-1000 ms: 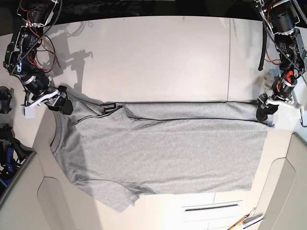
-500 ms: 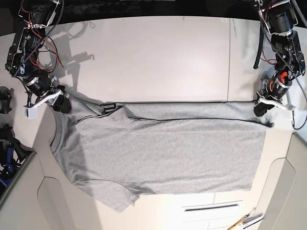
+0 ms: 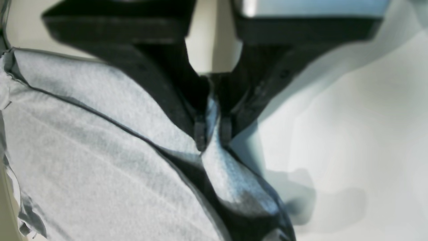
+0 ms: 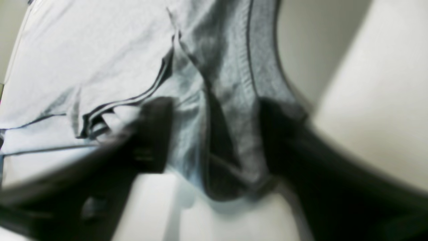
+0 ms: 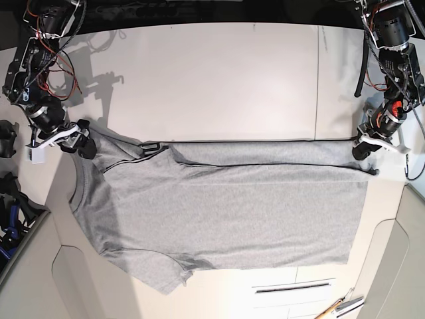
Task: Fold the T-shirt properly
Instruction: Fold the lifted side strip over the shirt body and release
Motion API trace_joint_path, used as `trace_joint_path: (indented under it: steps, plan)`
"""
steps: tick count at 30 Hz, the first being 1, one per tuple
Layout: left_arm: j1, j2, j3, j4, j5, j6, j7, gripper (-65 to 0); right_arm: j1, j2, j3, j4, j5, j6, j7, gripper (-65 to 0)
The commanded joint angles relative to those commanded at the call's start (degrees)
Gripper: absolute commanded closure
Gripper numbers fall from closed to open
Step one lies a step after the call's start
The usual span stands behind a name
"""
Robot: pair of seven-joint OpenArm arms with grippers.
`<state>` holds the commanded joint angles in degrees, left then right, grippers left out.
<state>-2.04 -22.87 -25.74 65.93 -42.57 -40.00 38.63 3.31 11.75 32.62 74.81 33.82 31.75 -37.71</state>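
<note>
On the worktop (image 5: pixel 212 73), the T-shirt (image 5: pixel 232 216) lay with its long axis running from arm to arm, its bulk toward the bottom of the base view from both end effectors. I had the left end effector (image 3: pixel 213 134) clamped on one corner, so that arm was nearer; the right end effector (image 4: pixel 215 134) had its fingers apart, astride the rumpled opposite corner.

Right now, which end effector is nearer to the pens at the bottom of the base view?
Left. The left end effector is above the pens in the base view, on their side of the shirt; the right one is across at the shirt's opposite side.
</note>
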Motion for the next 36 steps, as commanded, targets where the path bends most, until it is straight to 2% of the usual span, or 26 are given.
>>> trace_joint_path:
  steps: [7, 11, 19, 21, 24, 25, 26, 27, 30, 33, 36]
  plan:
    - [0.02, 0.0, 0.0, 0.0, 0.0, 0.0, 0.85, 0.0, 0.0, 0.5, 7.32, 0.04, 0.09, -0.04, -0.7, -45.3]
    - [0.02, 0.0, 0.0, 0.0, 0.0, 0.0, 0.79, 0.0, -0.02, 1.84, 8.11, 0.02, 0.31, -0.07, -1.79, -45.3]
    - [0.0, 0.31, 0.0, 0.0, -0.02, 0.0, 0.59, 0.0, -0.15, 1.33, -0.39, -5.92, 0.72, -0.42, -0.17, -45.2]
    - [0.02, 0.31, 0.0, 0.0, 0.0, 0.0, 0.59, 0.0, 0.0, 0.46, -1.92, -5.92, 0.74, 0.24, 0.11, -45.1]
    - [0.15, 0.31, 0.0, 0.0, 0.33, 0.0, 0.61, 0.0, 0.02, -1.14, -3.02, -5.92, 1.29, 0.24, 0.48, -44.7]
    - [0.15, 0.31, 0.0, 0.0, 0.72, 0.0, 0.61, 0.0, 0.02, -1.68, -3.02, -5.92, 1.29, 0.24, 0.61, -43.1]
    - [0.13, 0.31, 0.0, 0.0, 0.94, 0.0, 0.61, 0.0, 0.02, -2.12, -3.02, -5.9, 1.27, 0.22, 1.07, -38.9]
    - [0.13, 0.28, 0.0, 0.0, 0.87, 0.0, 0.61, 0.0, 0.02, -2.29, -3.02, -5.9, 1.25, 0.22, 1.42, -31.6]
    - [0.13, 0.28, 0.0, 0.0, 0.59, 0.0, 0.61, 0.0, 0.15, -2.25, -2.58, -5.4, 1.31, 0.2, 1.49, -0.1]
    - [0.15, -0.17, 0.0, 0.2, -1.88, 0.0, 1.03, 0.0, 0.13, -2.25, -0.66, -3.5, 1.7, 0.17, -0.33, 0.0]
    - [0.31, -0.55, -0.33, 1.95, -4.0, 0.0, 5.25, 0.0, -0.04, -2.23, 3.15, -0.59, 4.5, 0.22, -6.51, 0.0]
